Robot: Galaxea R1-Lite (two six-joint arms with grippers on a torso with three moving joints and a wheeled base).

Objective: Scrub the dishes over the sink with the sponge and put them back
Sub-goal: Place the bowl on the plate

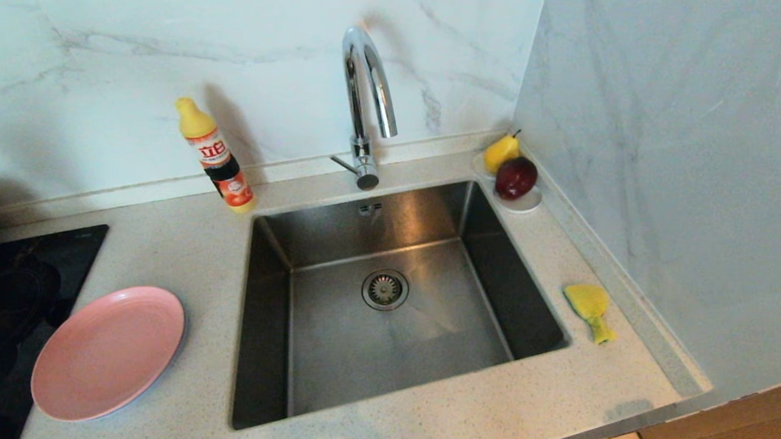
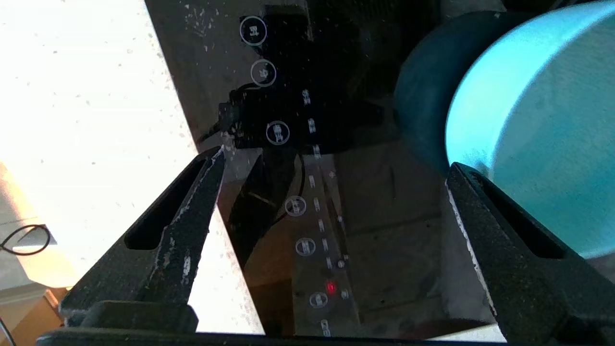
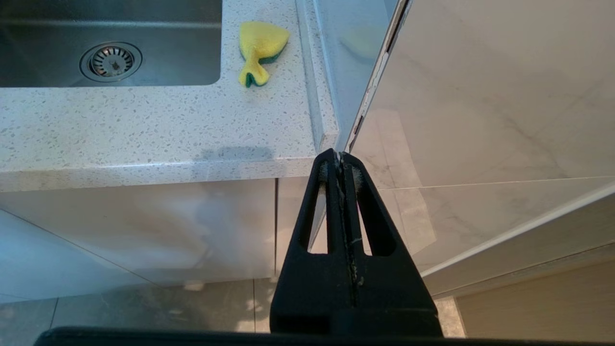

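**Hands off the dishes, sponge waiting by the sink**

My left gripper [image 2: 336, 168] hangs over the dark stove top [image 2: 307, 144], fingers spread wide with nothing between them. The teal bowl [image 2: 528, 120] sits just beside one fingertip, clear of my grasp as far as I can tell. The pink plate [image 1: 108, 351] lies flat on the counter [image 1: 190, 252] to the left of the sink [image 1: 393, 297], overlapping the stove's edge, close enough to lift over the basin. The sponge [image 1: 590, 307] rests on the counter at the sink's right rim, on the side of my right gripper [image 3: 340, 161], which is parked higher than the counter, just past its front edge, fingers pressed together and empty. The basin is bare, so I judge no scrubbing is under way now. I see no blue plate.
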